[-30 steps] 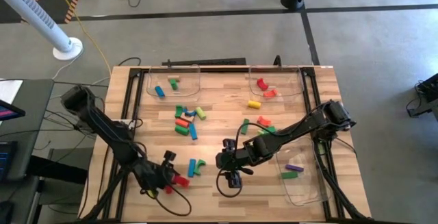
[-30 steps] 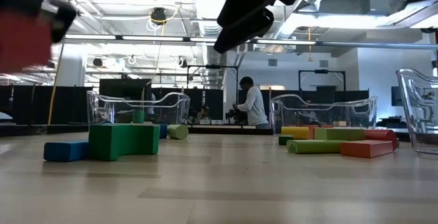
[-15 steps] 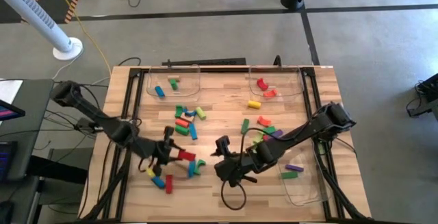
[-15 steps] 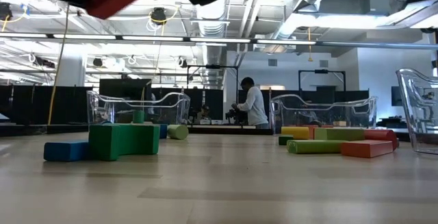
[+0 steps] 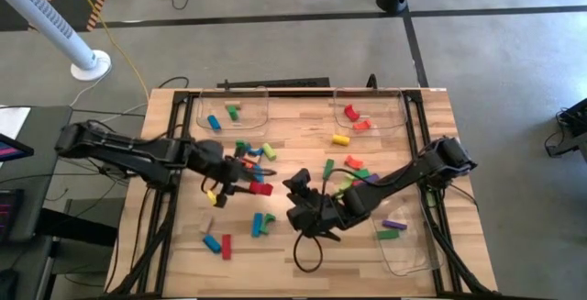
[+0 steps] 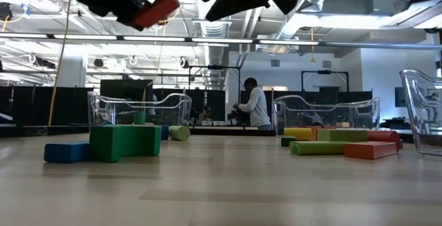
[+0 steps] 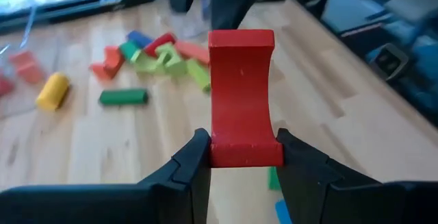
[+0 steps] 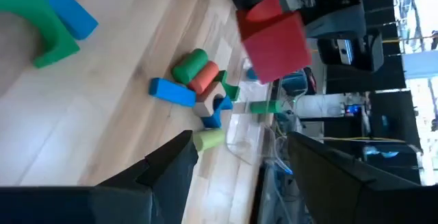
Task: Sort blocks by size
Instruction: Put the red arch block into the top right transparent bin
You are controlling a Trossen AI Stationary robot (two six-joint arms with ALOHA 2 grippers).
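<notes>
Red block [image 5: 261, 189] held off the table in left gripper [image 5: 249, 188], fingers clamped on its lower end, above the centre-left of the tabletop [image 5: 303, 144] nr the middle block pile [image 5: 249, 158]. Left arm stretched flat across from the left edge. Right gripper [image 5: 301, 210] mid-table, jaws wide, nothing in them; arm reaches in low from right side.
</notes>
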